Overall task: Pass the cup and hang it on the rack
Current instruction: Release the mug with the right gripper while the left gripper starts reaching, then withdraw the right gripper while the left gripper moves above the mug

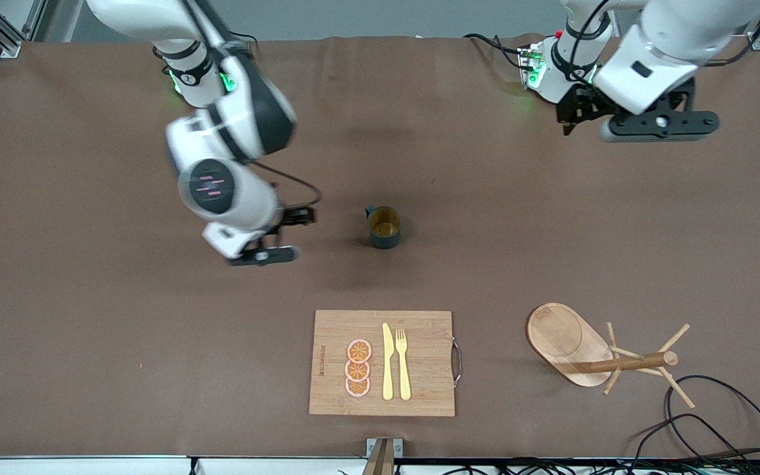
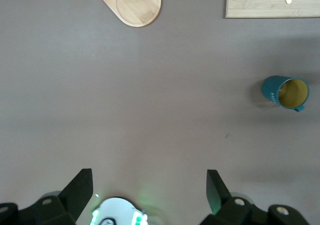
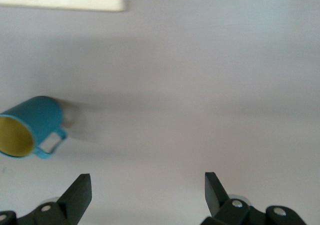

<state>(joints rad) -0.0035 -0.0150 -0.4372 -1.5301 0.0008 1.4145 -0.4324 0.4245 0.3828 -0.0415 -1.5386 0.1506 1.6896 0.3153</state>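
The dark teal cup (image 1: 384,227) stands upright near the middle of the table, its yellowish inside showing and its handle turned toward the right arm's end. My right gripper (image 1: 285,235) is open and empty, high over the table beside the cup on the right arm's end. The right wrist view shows the cup (image 3: 30,127) off to one side of the open gripper (image 3: 147,181). The wooden rack (image 1: 617,359) is nearer to the front camera, toward the left arm's end. My left gripper (image 1: 659,124) is open and moving over the table by its base; its wrist view shows the cup (image 2: 285,92) and the rack's base (image 2: 131,4).
A bamboo cutting board (image 1: 433,343) with a yellow knife, a fork and orange slices lies nearer to the front camera than the cup. Black cables (image 1: 716,409) loop on the table beside the rack.
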